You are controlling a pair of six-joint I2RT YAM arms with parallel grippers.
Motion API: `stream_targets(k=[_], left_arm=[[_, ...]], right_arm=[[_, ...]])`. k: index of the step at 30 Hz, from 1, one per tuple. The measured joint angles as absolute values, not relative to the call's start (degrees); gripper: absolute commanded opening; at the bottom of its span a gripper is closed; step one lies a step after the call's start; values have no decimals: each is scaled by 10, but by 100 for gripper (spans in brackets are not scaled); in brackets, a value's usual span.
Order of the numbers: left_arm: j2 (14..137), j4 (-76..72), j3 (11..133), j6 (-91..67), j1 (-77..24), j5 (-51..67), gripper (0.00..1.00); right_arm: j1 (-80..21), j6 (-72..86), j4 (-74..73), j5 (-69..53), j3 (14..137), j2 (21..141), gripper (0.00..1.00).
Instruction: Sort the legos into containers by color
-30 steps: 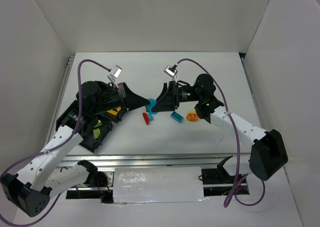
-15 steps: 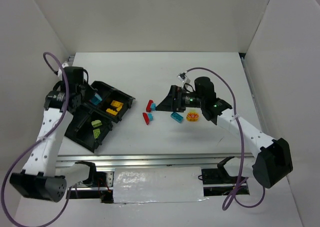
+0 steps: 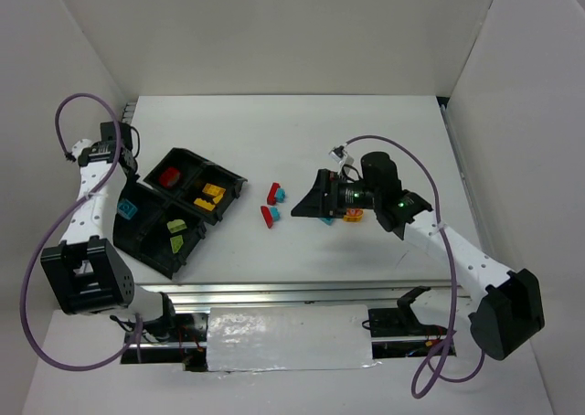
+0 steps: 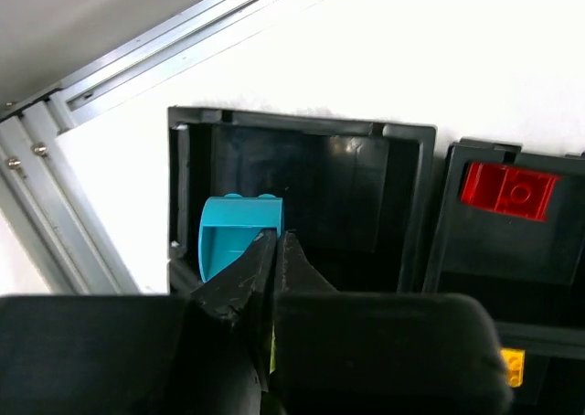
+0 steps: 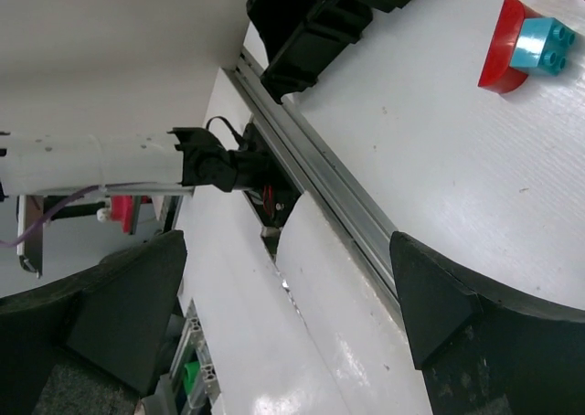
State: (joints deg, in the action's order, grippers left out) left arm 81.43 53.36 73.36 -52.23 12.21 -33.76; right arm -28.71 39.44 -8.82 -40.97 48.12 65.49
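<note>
Lying in the black tray (image 4: 302, 122) by the worktop's left edge: red lego (image 4: 507, 188), in its own square. Scattered mid-worktop, loose legos (image 3: 267, 216). Pinched together, holding a cyan one by its thin edge, left claw (image 4: 274, 246) over the tray. Spread wide, right claw (image 5: 288, 241) by the loose ones.

The top view looks down from above and behind the arm bases (image 3: 507, 310), far enough to hold the whole surface (image 3: 302, 141) with the tray (image 3: 146, 237) at left. The left wrist view hangs close over the tray, looking down past the closed left pincer (image 4: 277, 241); its red brick (image 4: 507, 188) shows from above too. The right wrist view looks low across the surface, through the spread right pincer (image 5: 288, 241), toward the near rail (image 5: 320, 173); its red-and-cyan pair (image 5: 526, 36) is probably the mid-surface one seen from above.
</note>
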Motion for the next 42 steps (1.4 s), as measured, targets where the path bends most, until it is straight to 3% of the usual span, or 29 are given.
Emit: stream_targets(k=[2, 6, 9, 16, 17, 23, 29, 36, 42], left_arm=[[826, 522, 734, -518, 126, -337, 21], [854, 509, 734, -507, 130, -333, 56], [859, 497, 730, -508, 130, -327, 75], [859, 495, 730, -507, 130, -326, 86], [859, 496, 730, -503, 130, -324, 97], [827, 506, 730, -474, 130, -276, 99], [711, 510, 724, -432, 127, -188, 99], [563, 515, 668, -370, 110, -44, 100], [502, 553, 620, -329, 102, 37, 99]], right_arm=[[-287, 391, -93, -412, 481, 647, 100], [-287, 386, -106, -414, 481, 642, 100], [-287, 384, -114, -415, 482, 644, 100], [-301, 355, -206, -300, 536, 668, 99], [-303, 350, -223, -272, 548, 673, 100], [-306, 295, -299, -101, 600, 736, 100], [-306, 244, -327, -1, 632, 835, 96], [-306, 192, -323, 22, 674, 942, 89], [-307, 170, -320, 22, 679, 993, 78]])
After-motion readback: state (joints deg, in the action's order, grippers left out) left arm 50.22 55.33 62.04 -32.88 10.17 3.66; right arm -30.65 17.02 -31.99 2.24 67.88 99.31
